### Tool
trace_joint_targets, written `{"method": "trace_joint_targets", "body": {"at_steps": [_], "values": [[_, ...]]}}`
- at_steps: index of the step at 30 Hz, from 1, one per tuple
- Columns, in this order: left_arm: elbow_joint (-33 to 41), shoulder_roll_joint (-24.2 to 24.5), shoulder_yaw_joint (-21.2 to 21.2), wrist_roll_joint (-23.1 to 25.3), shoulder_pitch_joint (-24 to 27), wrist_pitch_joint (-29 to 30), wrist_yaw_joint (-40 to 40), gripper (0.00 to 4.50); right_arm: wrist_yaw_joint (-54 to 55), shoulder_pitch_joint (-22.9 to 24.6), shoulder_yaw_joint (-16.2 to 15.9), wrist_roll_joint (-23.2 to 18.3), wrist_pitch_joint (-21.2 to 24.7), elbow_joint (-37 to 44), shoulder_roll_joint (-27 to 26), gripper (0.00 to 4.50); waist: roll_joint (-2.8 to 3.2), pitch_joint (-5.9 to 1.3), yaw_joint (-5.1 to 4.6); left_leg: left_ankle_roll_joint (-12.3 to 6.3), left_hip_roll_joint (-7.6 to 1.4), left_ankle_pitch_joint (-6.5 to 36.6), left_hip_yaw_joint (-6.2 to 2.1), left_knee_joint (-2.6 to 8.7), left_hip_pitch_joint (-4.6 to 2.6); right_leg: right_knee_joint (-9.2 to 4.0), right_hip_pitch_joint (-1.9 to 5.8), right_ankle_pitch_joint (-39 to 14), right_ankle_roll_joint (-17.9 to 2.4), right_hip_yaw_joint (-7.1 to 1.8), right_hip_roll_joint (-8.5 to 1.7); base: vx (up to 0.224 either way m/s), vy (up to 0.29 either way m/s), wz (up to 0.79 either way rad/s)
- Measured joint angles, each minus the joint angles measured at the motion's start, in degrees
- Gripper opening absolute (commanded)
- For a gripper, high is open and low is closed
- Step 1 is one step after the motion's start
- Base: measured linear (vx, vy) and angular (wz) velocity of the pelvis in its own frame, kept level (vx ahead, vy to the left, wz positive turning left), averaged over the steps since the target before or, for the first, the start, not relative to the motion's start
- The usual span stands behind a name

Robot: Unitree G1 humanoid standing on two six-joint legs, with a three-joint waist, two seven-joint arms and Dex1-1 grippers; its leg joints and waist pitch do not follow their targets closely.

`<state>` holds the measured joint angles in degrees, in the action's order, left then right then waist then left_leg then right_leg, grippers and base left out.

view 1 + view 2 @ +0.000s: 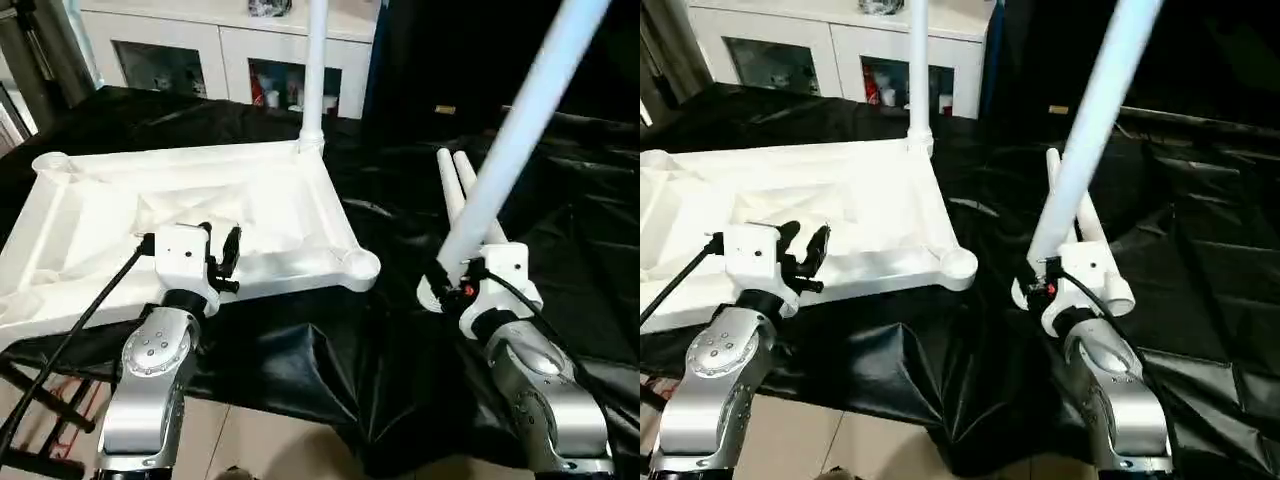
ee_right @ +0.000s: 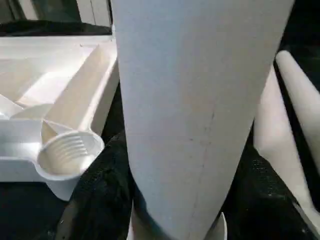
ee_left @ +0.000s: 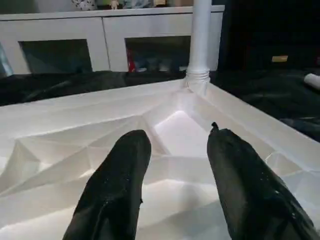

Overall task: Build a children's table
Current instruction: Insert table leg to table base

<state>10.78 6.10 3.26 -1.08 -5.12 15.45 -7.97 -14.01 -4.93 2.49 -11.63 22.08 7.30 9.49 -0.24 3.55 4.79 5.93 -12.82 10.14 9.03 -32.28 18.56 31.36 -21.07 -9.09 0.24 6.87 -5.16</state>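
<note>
Your tabletop point(image 1: 250, 215) lies upside down on the black-draped desk point(image 1: 400, 330), ribs up, with one leg point(image 1: 315, 70) standing upright in its far corner socket. Your left gripper point(image 1: 222, 255) hangs over the near rim, fingers point(image 3: 117, 185) apart and holding nothing. Your right gripper point(image 1: 1038, 275) is clamped on a second leg point(image 1: 520, 130), which slants up and away to the right. Two more legs point(image 1: 460, 195) lie side by side on the desk just behind it. The near right corner socket point(image 2: 67, 150) sits empty, threads showing.
</note>
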Motion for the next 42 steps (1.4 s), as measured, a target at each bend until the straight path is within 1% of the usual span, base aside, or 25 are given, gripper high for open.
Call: {"method": "trace_joint_targets", "body": {"at_steps": [1, 2, 3, 4, 5, 6, 7, 9, 12, 14, 16, 18, 21, 24, 26, 28, 30, 33, 37, 42], "values": [[0.4, 0.1, -0.2, 0.0, 0.1, 0.3, 0.0, 2.27, -0.4, -0.2, -0.2, 0.0, 0.0, 0.0, 0.2, 1.9, 0.2, 0.12, -0.18, -0.05, -0.09, 0.5, -0.21, 0.05, -0.57, -0.61, 0.78, 0.0, 0.0, 0.46, 0.0, 0.0, 0.0, 0.0], [0.9, 0.2, -0.3, -0.1, 0.2, 0.5, -0.1, 2.27, -0.8, -0.5, -0.3, 0.0, 0.0, 0.0, 0.3, 1.9, 0.26, 0.09, -0.43, 0.03, -0.18, 0.8, -0.56, 0.05, -0.82, -0.86, 1.56, 0.0, 0.0, 0.6, -0.05, 0.078, 0.025, -0.19], [1.5, 0.3, -0.3, -0.3, 0.2, 0.7, -0.3, 2.27, -1.1, -0.9, -0.5, 0.0, -0.1, 0.0, 0.3, 1.9, 0.19, 0.07, -0.84, 0.16, -0.2, 0.9, -0.8, -0.01, -1.13, -0.77, 1.76, 0.0, 0.0, 0.61, -0.07, 0.078, 0.025, -0.19], [1.8, 0.4, -0.1, -0.4, 0.3, 0.9, -0.3, 2.27, -1.4, -1.0, -0.6, -0.1, -0.1, 0.0, 0.3, 1.9, 0.08, 0.05, -1.22, 0.34, -0.06, 1.1, -0.75, 0.02, -1.49, -0.77, 1.97, 0.0, 0.0, 0.51, -0.08, 0.073, 0.012, -0.13], [2.0, 0.4, -0.1, -0.4, 0.4, 1.1, -0.4, 2.27, -1.6, -1.0, -0.7, -0.1, -0.1, 0.0, 0.3, 1.9, 0.06, 0.02, -1.44, 0.38, 0.09, 1.3, -0.68, 0.0, -1.67, -0.77, 2.1, 0.0, 0.0, 0.49, -0.08, 0.058, 0.012, -0.05], [2.0, 0.4, -0.1, -0.5, 0.4, 1.2, -0.4, 2.27, -1.6, -1.1, -0.7, -0.2, -0.2, 0.0, 0.3, 1.9, 0.06, -0.02, -1.6, 0.45, 0.12, 1.4, -0.56, 0.03, -1.69, -0.76, 2.09, 0.0, 0.0, 0.46, -0.08, 0.058, 0.012, -0.05], [2.0, 0.4, 0.0, -0.6, 0.4, 1.5, -0.5, 2.27, -1.7, -1.0, -0.7, -0.3, -0.2, 0.1, 0.3, 1.9, 0.07, -0.03, -1.7, 0.48, 0.15, 1.5, -0.53, 0.11, -1.53, -0.75, 2.0, 0.0, 0.0, 0.4, -0.06, 0.053, 0.007, -0.07], [2.0, 0.4, 0.2, -0.7, 0.4, 1.6, -0.5, 2.27, -2.0, -1.0, -0.7, -0.4, -0.2, 0.1, 0.3, 1.9, 0.08, -0.09, -1.68, 0.47, 0.18, 1.5, -0.53, 0.27, -1.51, -0.75, 1.98, -0.1, 0.0, 0.33, -0.03, 0.029, 0.0, -0.04], [2.0, 0.6, 0.2, -0.9, 0.4, 1.7, -0.4, 2.27, -2.3, -1.1, -1.0, -0.4, -0.2, 0.1, 0.3, 1.9, 0.14, -0.27, -1.25, 0.17, 0.24, 2.0, -0.43, 0.42, -1.63, -0.22, 1.89, -1.0, 0.0, 0.05, -0.03, 0.102, 0.0, 0.02], [2.0, 0.6, 0.2, -0.9, 0.4, 1.8, -0.5, 2.27, -2.6, -1.1, -1.0, -0.4, -0.2, 0.1, 0.3, 1.9, 0.25, -0.44, -1.04, 0.21, 0.29, 2.4, -0.39, 0.42, -1.71, 0.09, 1.89, -1.5, -0.4, 0.0, -0.04, 0.101, 0.001, 0.03], [2.0, 0.7, 0.2, -0.9, 0.4, 2.0, -0.5, 2.27, -2.7, -1.0, -1.0, -0.3, -0.2, 0.1, 0.3, 1.9, 0.27, -0.5, -0.48, 0.1, 0.35, 2.8, -0.35, 0.38, -1.93, 0.75, 1.91, -2.4, -0.6, -0.05, -0.09, 0.103, 0.002, 0.02], [2.0, 0.7, 0.1, -1.0, 0.5, 2.2, -0.5, 2.27, -2.8, -1.0, -1.1, -0.3, -0.2, 0.2, 0.4, 1.9, 0.26, -0.64, 0.23, -0.36, 0.37, 3.3, -0.34, 0.38, -2.08, 1.04, 1.97, -3.2, -0.6, -0.05, -0.07, 0.106, -0.005, 0.02], [2.1, 0.9, 0.1, -1.0, 0.7, 2.4, -0.5, 2.27, -3.0, -1.1, -1.6, -0.2, -0.2, 0.6, 0.6, 1.9, 0.21, -0.7, 0.54, -0.54, 0.43, 4.0, -0.4, 0.16, -2.21, 1.77, 1.99, -4.3, -0.8, -0.1, -0.09, 0.1, -0.009, 0.03], [2.1, 1.3, 0.2, -1.2, 0.7, 2.5, -0.5, 2.27, -3.4, -1.1, -2.3, 0.0, -0.2, 0.6, 0.8, 1.9, 0.18, -0.77, 0.77, -1.51, 0.49, 4.5, -0.54, -0.06, -2.14, 1.91, 2.04, -4.9, -0.8, -0.08, -0.07, 0.081, -0.007, 0.03], [2.1, 1.3, 0.2, -1.3, 0.7, 2.6, -0.5, 2.27, -3.5, -1.1, -2.5, 0.1, -0.2, 0.6, 0.8, 1.9, 0.14, -0.79, 0.8, -1.9, 0.71, 4.8, -0.73, -0.1, -2.16, 2.25, 2.05, -5.4, -1.1, -0.21, -0.12, 0.066, -0.006, 0.07], [2.1, 1.4, 0.2, -1.3, 0.7, 2.8, -0.5, 2.27, -3.8, -1.4, -2.5, 0.1, -0.2, 0.6, 0.8, 1.9, 0.08, -0.82, 0.89, -2.66, 0.89, 5.2, -0.82, -0.4, -2.18, 2.79, 2.07, -5.9, -1.1, -0.61, -0.13, 0.056, -0.006, 0.07], [2.1, 1.4, 0.2, -1.3, 0.7, 2.8, -0.5, 2.27, -3.8, -1.7, -2.5, 0.2, -0.2, 0.6, 0.8, 1.9, -0.01, -0.88, 1.13, -3.13, 0.9, 5.5, -0.91, -0.65, -2.16, 2.98, 2.14, -6.2, -0.9, -0.69, -0.1, 0.0, 0.0, 0.0], [2.1, 1.5, 0.2, -1.3, 0.8, 2.9, -0.5, 2.27, -3.9, -1.7, -2.6, 0.2, -0.2, 0.6, 0.8, 1.9, -0.2, -0.99, 1.41, -3.37, 0.9, 5.6, -0.94, -0.82, -2.15, 3.15, 2.15, -6.4, -0.9, -0.71, -0.1, 0.0, 0.0, 0.0], [2.1, 1.8, 0.2, -1.4, 0.9, 2.9, -0.5, 2.27, -4.0, -1.7, -3.2, 0.3, -0.3, 0.6, 0.8, 1.9, -0.64, -1.27, 1.65, -3.43, 0.9, 5.7, -0.97, -1.1, -2.24, 3.59, 2.17, -6.6, -0.8, -0.89, -0.11, 0.0, 0.0, 0.0], [2.1, 2.1, 0.3, -1.5, 1.3, 2.9, -0.5, 2.27, -4.1, -1.7, -3.2, 0.3, -0.4, 0.5, 0.8, 1.9, -0.67, -1.29, 1.7, -3.38, 0.9, 5.7, -0.96, -1.25, -2.48, 3.76, 2.4, -6.6, -0.8, -1.12, -0.04, 0.0, 0.0, 0.0]]}}
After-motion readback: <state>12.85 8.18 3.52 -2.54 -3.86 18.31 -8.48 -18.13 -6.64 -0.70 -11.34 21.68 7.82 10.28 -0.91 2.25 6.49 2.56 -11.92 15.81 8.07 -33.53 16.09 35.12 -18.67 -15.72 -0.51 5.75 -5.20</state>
